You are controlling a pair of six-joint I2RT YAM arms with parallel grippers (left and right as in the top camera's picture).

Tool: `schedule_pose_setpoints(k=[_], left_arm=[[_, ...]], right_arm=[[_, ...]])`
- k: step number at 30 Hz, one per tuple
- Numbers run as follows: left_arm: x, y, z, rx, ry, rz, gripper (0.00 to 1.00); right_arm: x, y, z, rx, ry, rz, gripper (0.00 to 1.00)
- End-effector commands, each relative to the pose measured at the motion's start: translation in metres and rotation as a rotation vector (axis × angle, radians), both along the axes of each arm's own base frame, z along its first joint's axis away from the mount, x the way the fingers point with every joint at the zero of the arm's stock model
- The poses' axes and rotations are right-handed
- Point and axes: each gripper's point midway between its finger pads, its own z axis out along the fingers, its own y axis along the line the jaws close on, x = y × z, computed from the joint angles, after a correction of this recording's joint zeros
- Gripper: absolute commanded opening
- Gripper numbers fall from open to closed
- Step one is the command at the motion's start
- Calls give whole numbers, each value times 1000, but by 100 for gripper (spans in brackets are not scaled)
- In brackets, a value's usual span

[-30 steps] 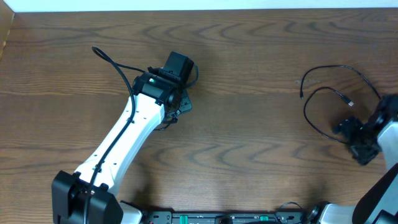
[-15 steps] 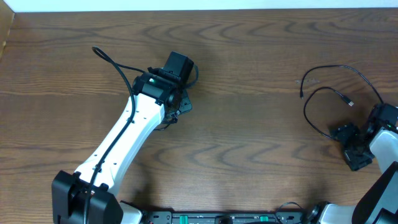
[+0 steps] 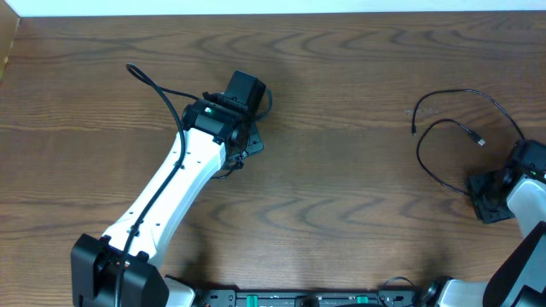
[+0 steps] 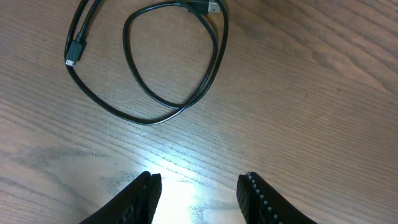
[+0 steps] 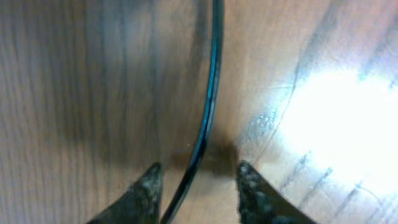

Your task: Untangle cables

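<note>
One thin black cable [image 3: 467, 91] lies in loose loops on the wood at the far right. My right gripper [image 3: 479, 189] is down at the cable's lower end. In the right wrist view the cable [image 5: 211, 93] runs between the tips of my right gripper [image 5: 199, 177], closer to the left finger; a gap shows on both sides. A second black cable [image 4: 147, 122] lies looped in front of my left gripper [image 4: 199, 186], with its small plug [image 4: 71, 56] at the left. The left jaws stand apart with only bare table between them. In the overhead view the left wrist [image 3: 230, 115] hides most of this cable.
A thick black arm wire [image 3: 158, 85] arcs off the left arm over the table. The table's far edge [image 3: 273, 14] meets a white wall at the top. A wooden edge [image 3: 7, 43] stands at the far left.
The right gripper's jaws have narrowed from wide open to close around the cable, and the gripper has shifted slightly. The left arm and both cables have not moved.
</note>
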Motion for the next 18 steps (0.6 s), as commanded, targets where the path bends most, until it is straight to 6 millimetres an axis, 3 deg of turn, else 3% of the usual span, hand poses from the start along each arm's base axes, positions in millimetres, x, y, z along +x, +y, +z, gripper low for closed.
schedule_pose_setpoints(k=[1, 8, 12, 14, 18], left_arm=[[1, 1, 1, 11, -2, -7, 45], [1, 1, 1, 11, -2, -7, 45], [1, 1, 1, 10, -1, -8, 45], [1, 0, 1, 3, 2, -10, 45], [0, -2, 1, -6, 5, -12, 45]], right_arm=[[-6, 1, -1, -4, 22, -21, 31], [-27, 13, -7, 37, 103, -21, 28], [-32, 15, -11, 43, 113, -22, 8], [-27, 13, -10, 32, 94, -18, 1], [0, 11, -5, 24, -4, 125, 1]])
